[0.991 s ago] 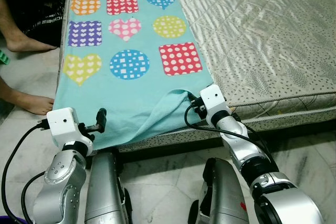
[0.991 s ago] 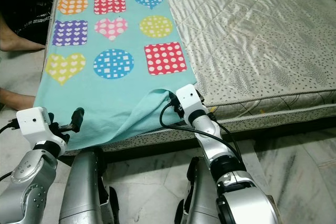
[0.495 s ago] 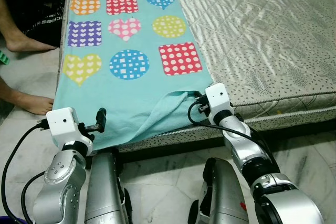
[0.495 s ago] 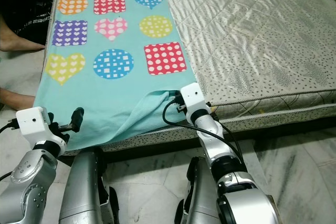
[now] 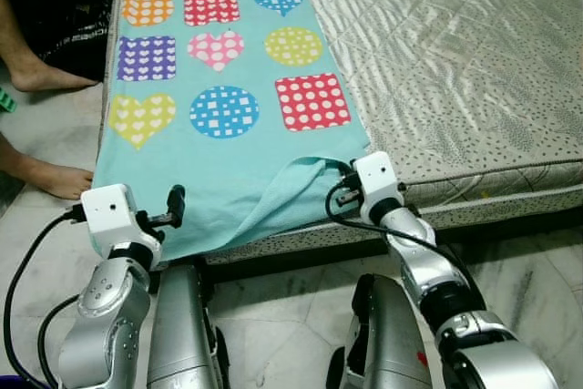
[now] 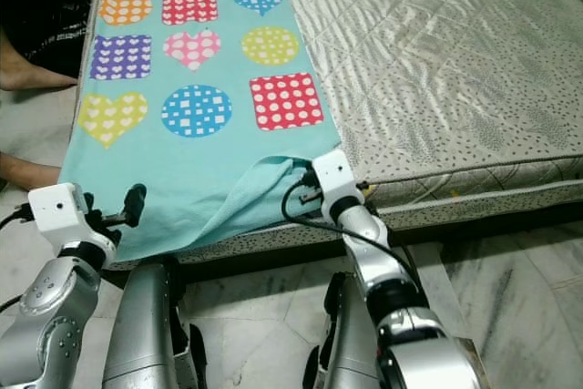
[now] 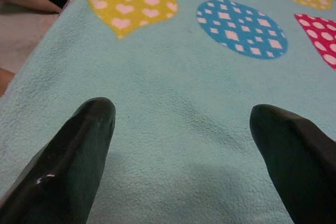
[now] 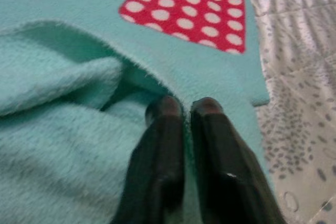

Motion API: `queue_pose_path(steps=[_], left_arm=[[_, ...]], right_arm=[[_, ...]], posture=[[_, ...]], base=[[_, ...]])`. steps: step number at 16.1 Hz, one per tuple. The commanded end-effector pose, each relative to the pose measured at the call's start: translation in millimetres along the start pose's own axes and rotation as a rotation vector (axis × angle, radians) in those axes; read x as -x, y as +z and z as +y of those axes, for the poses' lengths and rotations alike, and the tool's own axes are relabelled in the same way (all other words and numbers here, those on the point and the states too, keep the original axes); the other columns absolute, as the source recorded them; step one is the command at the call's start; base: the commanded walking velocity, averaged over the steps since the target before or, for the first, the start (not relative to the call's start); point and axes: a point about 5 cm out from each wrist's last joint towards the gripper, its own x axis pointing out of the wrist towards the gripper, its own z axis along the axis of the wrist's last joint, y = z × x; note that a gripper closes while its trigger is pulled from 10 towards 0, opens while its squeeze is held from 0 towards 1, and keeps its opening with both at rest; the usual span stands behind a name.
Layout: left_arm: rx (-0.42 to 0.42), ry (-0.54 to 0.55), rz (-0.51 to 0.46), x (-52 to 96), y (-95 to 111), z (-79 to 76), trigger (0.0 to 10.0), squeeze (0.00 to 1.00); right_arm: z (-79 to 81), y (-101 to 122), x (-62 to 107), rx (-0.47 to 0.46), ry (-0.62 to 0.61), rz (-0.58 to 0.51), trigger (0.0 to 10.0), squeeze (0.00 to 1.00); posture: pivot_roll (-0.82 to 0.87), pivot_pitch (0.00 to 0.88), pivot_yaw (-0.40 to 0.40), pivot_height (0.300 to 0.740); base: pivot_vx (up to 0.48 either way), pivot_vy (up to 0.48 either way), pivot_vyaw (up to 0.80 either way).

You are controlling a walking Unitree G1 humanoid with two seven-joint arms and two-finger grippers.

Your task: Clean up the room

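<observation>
A bed (image 5: pixel 455 52) with a quilted grey mattress takes up the upper right of the frame. A turquoise blanket (image 5: pixel 228 161) printed with dotted hearts, circles and squares is spread down the bed's left side, its lower edge hanging over the mattress front. At lower centre, a fold of that edge is pinched by the right pincer (image 8: pixel 184 109), fingers pressed together. At lower left, the left pincer (image 7: pixel 181 129) is held spread over the blanket. A person's bare feet (image 5: pixel 46 175) are seen at the left edge, on the floor
</observation>
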Motion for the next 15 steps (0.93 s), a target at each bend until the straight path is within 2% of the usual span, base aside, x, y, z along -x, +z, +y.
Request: queue_pose_path(steps=[1, 10, 12, 13, 14, 15], left_arm=[[-0.002, 0.003, 0.005, 1.5, -2, 3.3, 10.0, 0.00], [-0.004, -0.001, 0.003, -1.9, -1, 3.6, 10.0, 0.00], [-0.006, -0.001, 0.005, -1.7, -1, 3.9, 10.0, 0.00], [-0.006, -0.005, 0.005, -2.1, -2, 2.6, 10.0, 0.00], [-0.006, -0.006, 0.005, -2.2, -2, 2.3, 10.0, 0.00], [-0.005, -0.009, 0.003, -2.5, -1, 1.1, 10.0, 0.00]], right_arm=[[-1.3, -4, 3.6, -0.015, 0.003, 0.010, 0.0, 0.00], [-12.4, -9, 13.8, -0.051, -0.012, 0.019, 0.0, 0.00], [-12.8, -9, 16.8, -0.023, 0.001, 0.019, 0.0, 0.00], [-12.5, -9, 17.0, -0.028, 0.003, 0.019, 5.0, 0.00], [-12.5, -9, 17.1, -0.029, 0.003, 0.019, 10.0, 1.00], [-9.5, -5, 17.9, -0.050, 0.040, -0.008, 10.0, 1.00]], posture=[[0.10, 0.221, -0.069, 0.501], [0.09, 0.218, -0.062, 0.501], [0.08, 0.216, -0.059, 0.501], [0.08, 0.216, -0.059, 0.501], [0.08, 0.216, -0.059, 0.501], [0.08, 0.216, -0.059, 0.501]], base=[[0.000, 0.000, 0.00], [0.000, 0.000, 0.00], [0.000, 0.000, 0.00], [0.000, 0.000, 0.00], [0.000, 0.000, 0.00], [0.000, 0.000, 0.00]])
